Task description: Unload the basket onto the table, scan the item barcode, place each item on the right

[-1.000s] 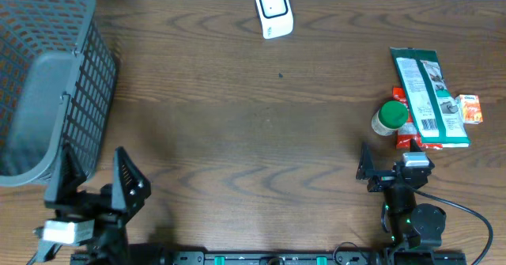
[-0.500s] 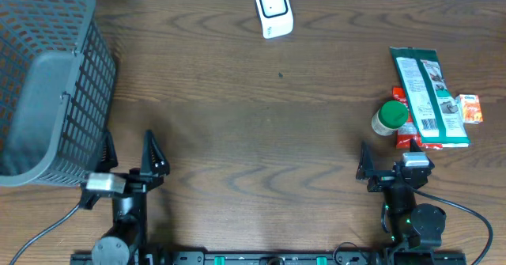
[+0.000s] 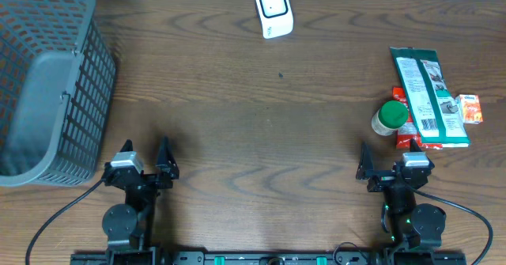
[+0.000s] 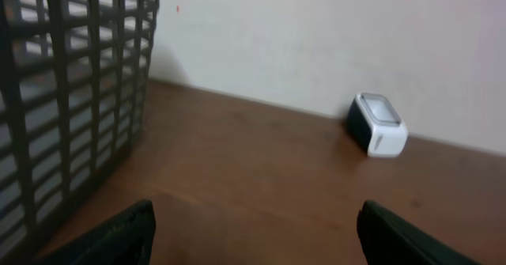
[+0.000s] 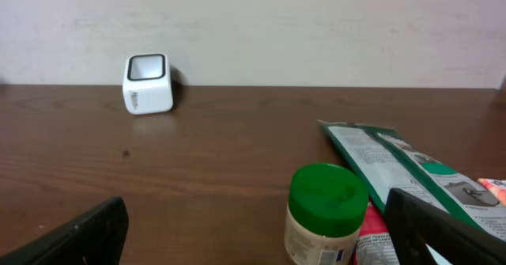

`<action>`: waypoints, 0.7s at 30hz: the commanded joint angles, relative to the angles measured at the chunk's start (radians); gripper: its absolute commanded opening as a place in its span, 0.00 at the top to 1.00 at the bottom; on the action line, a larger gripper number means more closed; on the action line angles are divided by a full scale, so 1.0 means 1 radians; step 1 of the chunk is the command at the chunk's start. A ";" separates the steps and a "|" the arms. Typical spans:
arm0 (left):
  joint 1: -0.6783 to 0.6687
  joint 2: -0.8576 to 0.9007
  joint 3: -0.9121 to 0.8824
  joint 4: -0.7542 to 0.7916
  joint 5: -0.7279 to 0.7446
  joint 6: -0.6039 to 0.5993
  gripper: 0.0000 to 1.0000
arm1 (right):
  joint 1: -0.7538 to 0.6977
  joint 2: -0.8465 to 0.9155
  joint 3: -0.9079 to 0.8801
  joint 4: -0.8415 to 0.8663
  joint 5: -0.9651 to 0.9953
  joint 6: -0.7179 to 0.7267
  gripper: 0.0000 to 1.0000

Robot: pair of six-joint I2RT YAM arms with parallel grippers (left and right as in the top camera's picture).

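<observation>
The white barcode scanner (image 3: 273, 10) stands at the table's far edge, also seen as a white box (image 4: 378, 124) in the left wrist view and the scanner (image 5: 147, 84) in the right wrist view. The items lie at the right: a green-lidded jar (image 3: 390, 117), a green-and-white packet (image 3: 429, 96), a red packet (image 3: 408, 139) and a small orange pack (image 3: 470, 108). My right gripper (image 3: 389, 164) stands open just in front of the jar (image 5: 326, 214), holding nothing. My left gripper (image 3: 141, 160) stands open well above the table at the front left, empty.
A large grey mesh basket (image 3: 49, 83) fills the back left corner, close beside the left gripper; its wall (image 4: 71, 99) fills the left of the left wrist view. A pale wall runs behind the table.
The left arm has swung right and settled lower at the front edge, its jaws pointing toward the far side. The right arm and the items have not moved.
</observation>
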 commanded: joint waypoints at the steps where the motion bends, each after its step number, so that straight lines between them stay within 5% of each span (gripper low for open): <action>1: 0.000 -0.005 -0.002 -0.024 0.016 0.081 0.18 | -0.003 -0.006 -0.002 -0.004 0.005 0.013 0.01; 13: -0.001 -0.005 -0.002 -0.086 0.063 0.261 0.18 | -0.003 -0.006 -0.002 -0.004 0.005 0.013 0.01; 21: -0.001 -0.005 -0.002 -0.087 0.069 0.266 0.18 | -0.003 -0.006 -0.002 -0.004 0.005 0.013 0.01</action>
